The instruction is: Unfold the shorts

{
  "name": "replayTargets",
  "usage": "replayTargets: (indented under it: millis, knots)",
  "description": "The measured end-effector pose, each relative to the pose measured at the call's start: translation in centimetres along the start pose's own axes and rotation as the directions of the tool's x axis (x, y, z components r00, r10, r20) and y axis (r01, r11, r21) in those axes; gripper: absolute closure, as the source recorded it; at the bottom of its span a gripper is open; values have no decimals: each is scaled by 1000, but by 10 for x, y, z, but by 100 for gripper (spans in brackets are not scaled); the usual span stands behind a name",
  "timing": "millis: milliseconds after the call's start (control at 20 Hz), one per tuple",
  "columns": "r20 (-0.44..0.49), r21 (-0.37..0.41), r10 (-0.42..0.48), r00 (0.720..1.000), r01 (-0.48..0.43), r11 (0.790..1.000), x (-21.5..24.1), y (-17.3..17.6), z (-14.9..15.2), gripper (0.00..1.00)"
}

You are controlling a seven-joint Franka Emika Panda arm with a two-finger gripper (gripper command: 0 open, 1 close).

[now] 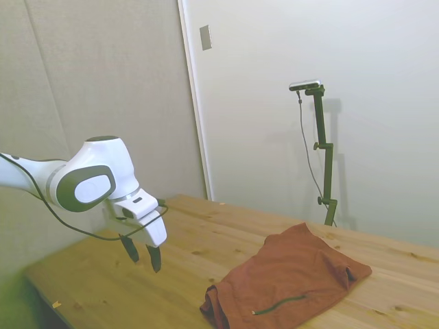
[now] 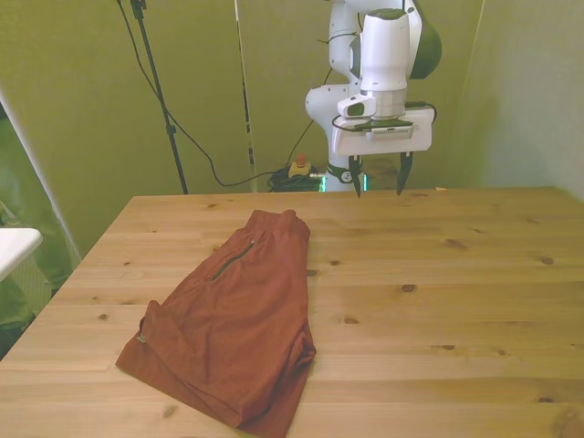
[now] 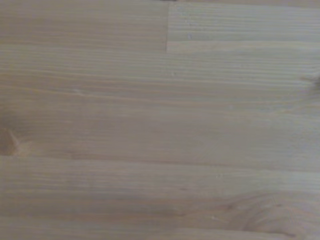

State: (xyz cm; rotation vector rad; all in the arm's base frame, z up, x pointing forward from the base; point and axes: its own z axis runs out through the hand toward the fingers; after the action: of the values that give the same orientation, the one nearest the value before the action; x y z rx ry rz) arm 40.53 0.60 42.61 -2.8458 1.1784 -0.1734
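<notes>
The rust-red shorts lie folded on the wooden table, toward the front view's left, with a thin dark zipper line facing up. In the side view the shorts rest at the lower right. My gripper hangs open above the table's far edge, well apart from the shorts, with nothing between its fingers. From the side, the gripper hovers above the table, left of the shorts. The wrist view holds only bare wood grain.
A white object pokes in at the front view's left edge, beside the table. Cables and a small red-topped device lie on the floor behind the table.
</notes>
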Motion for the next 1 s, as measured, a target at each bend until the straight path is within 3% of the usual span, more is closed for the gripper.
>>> replayTargets:
  millis: [200, 350, 500, 700, 750, 1000]
  knots:
    - [-13, 39, 52, 999, -52, 998, 25, 6, -18, 0]
    - [-28, 82, 139, 990, -136, 987, 85, 22, -57, 0]
    - [-38, 97, 207, 978, -203, 974, 142, 37, -74, 0]
    - [-84, 112, 306, 948, -296, 949, 217, 55, -68, 0]
    - [-85, 96, 332, 939, -324, 941, 238, 44, -49, 0]
    - [-127, 132, 399, 908, -384, 914, 267, 56, -54, 0]
